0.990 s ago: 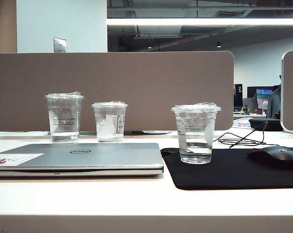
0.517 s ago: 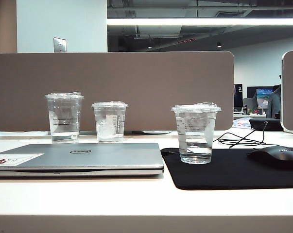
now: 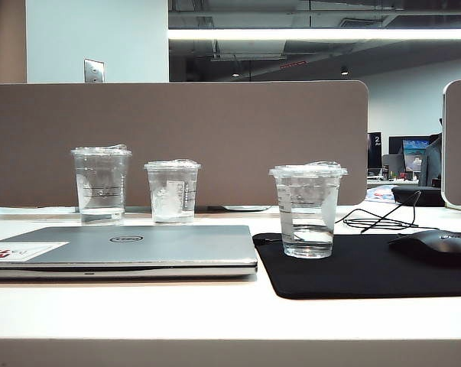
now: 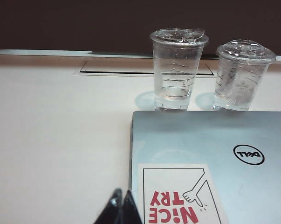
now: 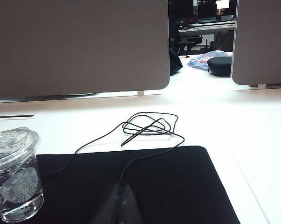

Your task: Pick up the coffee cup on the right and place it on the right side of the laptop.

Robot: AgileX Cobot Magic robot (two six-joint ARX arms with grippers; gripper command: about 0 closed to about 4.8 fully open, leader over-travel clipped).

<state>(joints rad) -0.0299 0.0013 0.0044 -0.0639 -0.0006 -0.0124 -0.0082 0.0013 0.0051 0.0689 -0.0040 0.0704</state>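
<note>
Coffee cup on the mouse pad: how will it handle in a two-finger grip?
The coffee cup has thin clear walls, so it likely flexes if squeezed. Its tapered, smooth sides may slip downward. Water low inside probably steadies it, though it could slosh; the lid should limit spills.

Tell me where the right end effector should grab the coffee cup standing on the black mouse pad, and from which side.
Take the coffee cup around its mid wall, below the lid, coming in level from the near side. It stands upright, tapers downward and holds some water, so a side pinch probably keeps it level. The shut right end effector must open first. The mouse lies off to the right, apart from the cup.
</note>
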